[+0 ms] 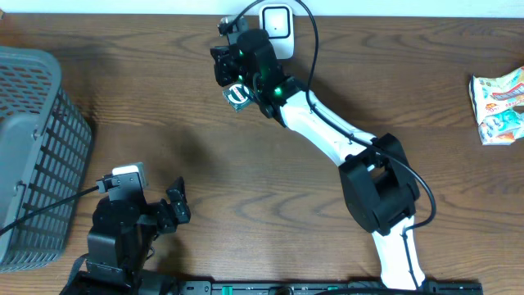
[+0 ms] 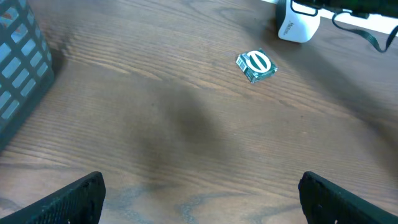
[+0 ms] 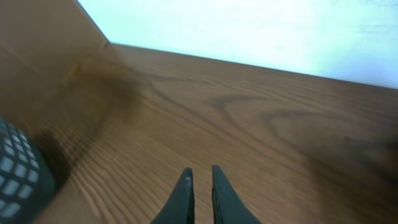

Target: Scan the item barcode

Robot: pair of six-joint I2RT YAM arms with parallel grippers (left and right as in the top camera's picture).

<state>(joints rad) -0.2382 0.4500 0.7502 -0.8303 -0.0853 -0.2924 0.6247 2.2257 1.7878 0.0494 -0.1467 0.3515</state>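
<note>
The item (image 1: 237, 94) is a small teal and white box lying flat on the wooden table, with nothing holding it; the left wrist view has the item (image 2: 255, 65) ahead and to the right. The white scanner (image 1: 276, 24) stands at the back edge, just behind the item, and the scanner (image 2: 298, 25) shows at the top. My right gripper (image 1: 219, 67) hovers just left of the scanner and above the item, its fingers (image 3: 185, 193) shut with nothing between them. My left gripper (image 1: 178, 205) rests near the front left, wide open and empty (image 2: 202, 199).
A grey mesh basket (image 1: 33, 156) stands at the left edge; the basket (image 2: 18, 56) and its corner (image 3: 15, 174) show in both wrist views. Colourful snack packets (image 1: 499, 105) lie at the far right. A cable runs from my right gripper along the arm.
</note>
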